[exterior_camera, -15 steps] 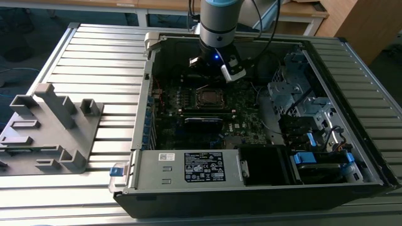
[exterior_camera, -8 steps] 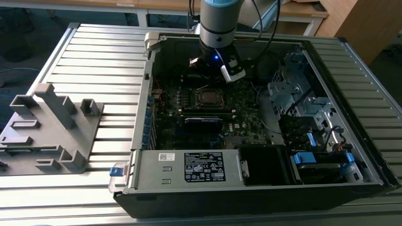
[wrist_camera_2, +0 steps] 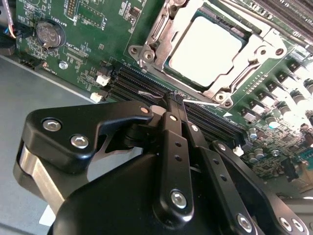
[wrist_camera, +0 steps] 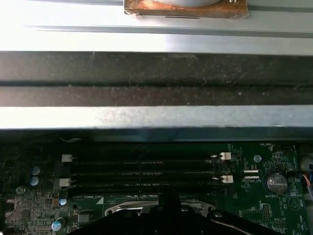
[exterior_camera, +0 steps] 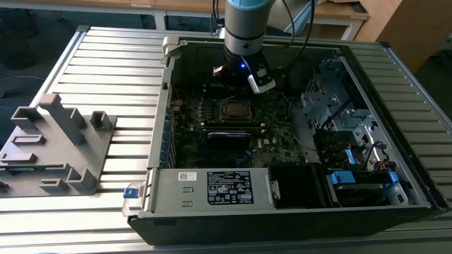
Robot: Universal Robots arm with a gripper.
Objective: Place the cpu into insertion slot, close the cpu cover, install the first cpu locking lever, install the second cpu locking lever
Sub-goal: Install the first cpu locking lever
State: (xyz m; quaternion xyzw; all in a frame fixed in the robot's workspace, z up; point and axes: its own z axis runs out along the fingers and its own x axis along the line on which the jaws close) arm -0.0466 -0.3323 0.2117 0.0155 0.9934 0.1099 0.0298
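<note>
tool (wrist_camera_2: 174, 98) clenched; cpu (wrist_camera_2: 205, 51) sits under shut cpu cover (wrist_camera_2: 164, 32), just beyond tool tips.

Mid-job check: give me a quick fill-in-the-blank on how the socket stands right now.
1. The cpu sits ___ the insertion slot.
2. The cpu cover lies ___ over it.
3. The gripper is ___, by the black memory slots.
Missing words: in; closed; shut.
</note>
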